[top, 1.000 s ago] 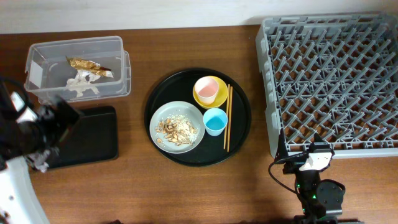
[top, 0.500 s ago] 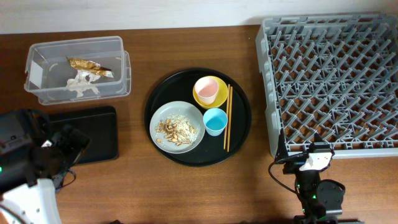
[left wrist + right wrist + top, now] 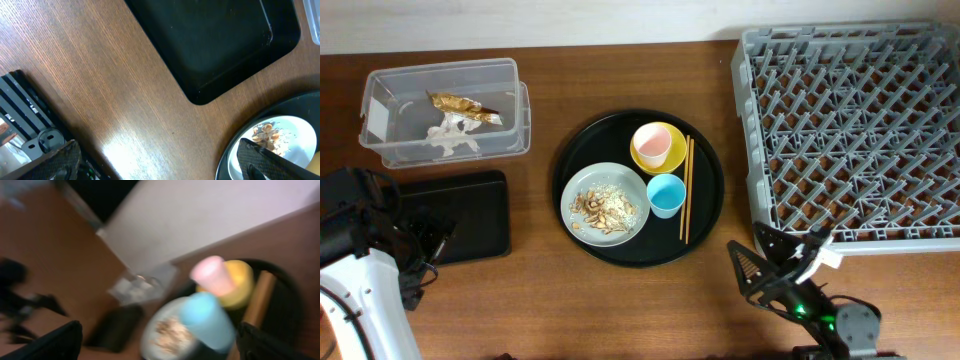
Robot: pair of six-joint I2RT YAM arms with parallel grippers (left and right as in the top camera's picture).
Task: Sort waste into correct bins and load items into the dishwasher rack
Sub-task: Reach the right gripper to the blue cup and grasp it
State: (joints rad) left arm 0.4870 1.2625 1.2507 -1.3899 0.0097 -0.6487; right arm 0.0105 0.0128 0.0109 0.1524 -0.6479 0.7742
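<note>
A gold-brown wrapper (image 3: 466,108) and white tissue (image 3: 450,139) lie in the clear tub (image 3: 510,75). The shallow black tray (image 3: 460,215) below it holds nothing. On the round black tray, the grey plate (image 3: 582,185) carries food scraps (image 3: 605,208). Beside it are a pink cup (image 3: 656,146) inside the yellow bowl (image 3: 642,157), a blue cup (image 3: 666,195) and chopsticks (image 3: 686,190). The grey dishwasher rack (image 3: 855,135) has nothing in it. My left gripper (image 3: 160,167) is open over bare wood by the black tray (image 3: 220,45). The right gripper (image 3: 777,262) is open and holds nothing, below the rack's near-left corner.
The large round black tray (image 3: 705,215) sits mid-table between the bins and the rack. The right wrist view is blurred. It shows the blue cup (image 3: 205,315), pink cup (image 3: 212,275), yellow bowl (image 3: 242,282) and plate (image 3: 167,332) ahead of the gripper.
My left arm has drawn back from over the black tray toward the near-left edge. The right gripper has tipped up and swung left, its open jaws now facing the round tray.
</note>
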